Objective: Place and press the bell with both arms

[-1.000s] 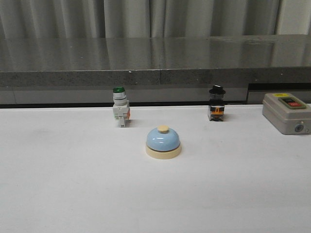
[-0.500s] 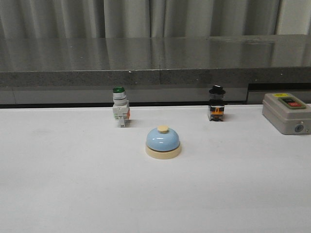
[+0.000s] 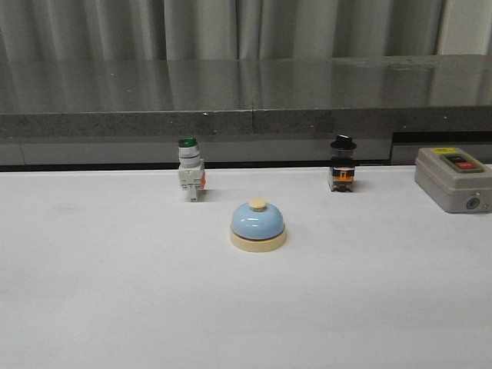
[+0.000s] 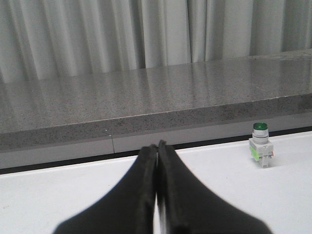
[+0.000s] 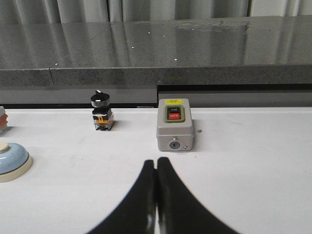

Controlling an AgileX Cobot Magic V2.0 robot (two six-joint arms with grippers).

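Note:
The bell (image 3: 258, 225), a light-blue dome on a cream base with a cream knob, stands upright on the white table (image 3: 115, 307) near its middle. Part of it shows at the edge of the right wrist view (image 5: 10, 161). Neither arm shows in the front view. My left gripper (image 4: 157, 146) is shut and empty, high over the table, with the bell out of its view. My right gripper (image 5: 156, 162) is shut and empty, over bare table to the right of the bell.
A green-capped white push-button switch (image 3: 190, 169) stands behind the bell to the left and shows in the left wrist view (image 4: 261, 151). A black-knob switch (image 3: 343, 164) stands behind to the right. A grey box (image 3: 453, 179) with a red button sits far right. A dark stone ledge (image 3: 246, 92) runs along the back.

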